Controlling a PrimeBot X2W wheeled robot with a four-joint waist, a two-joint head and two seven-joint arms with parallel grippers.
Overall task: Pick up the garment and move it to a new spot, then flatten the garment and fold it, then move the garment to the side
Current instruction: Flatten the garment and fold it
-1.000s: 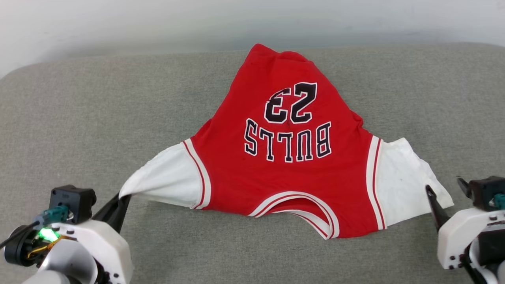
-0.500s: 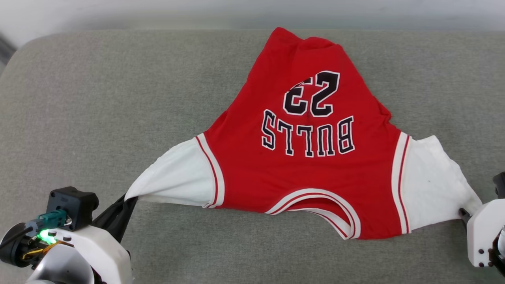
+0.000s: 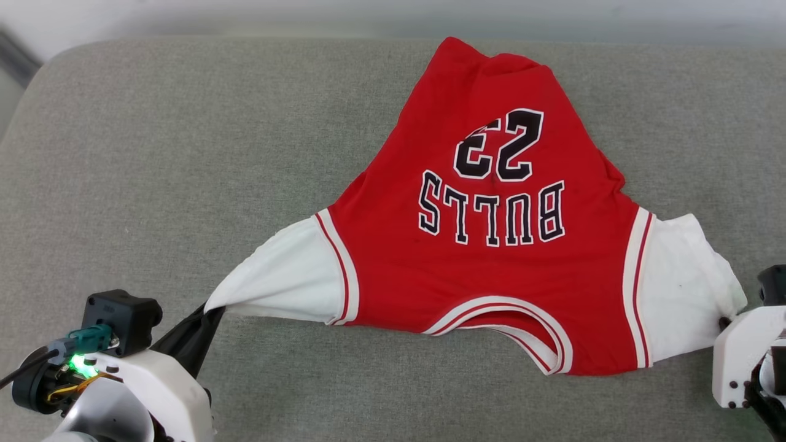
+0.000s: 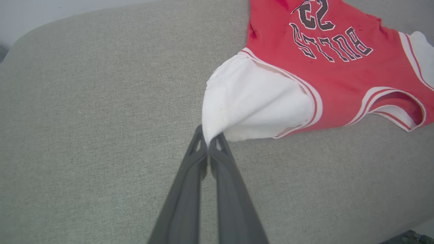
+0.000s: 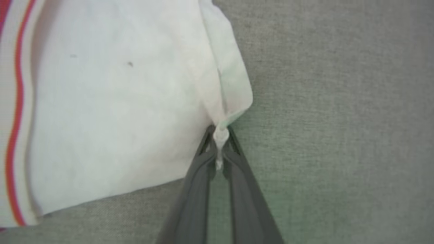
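Right end effector (image 5: 220, 135), wide a second ago, now tight on the garment (image 3: 491, 270) (left end effector (image 4: 209, 136) too), atop grey cushion (image 3: 184, 153).

The right gripper (image 5: 219, 149) closed. A second earlier its fingers stood spread just beside the jersey's (image 3: 485, 270) white sleeve (image 5: 118, 112) on the robot's right, and by now they had pinched a fold at that sleeve's outer corner. The corner, flat before, was gathered into the pinch. The head camera also shifted, so the whole scene sat further right in its view.
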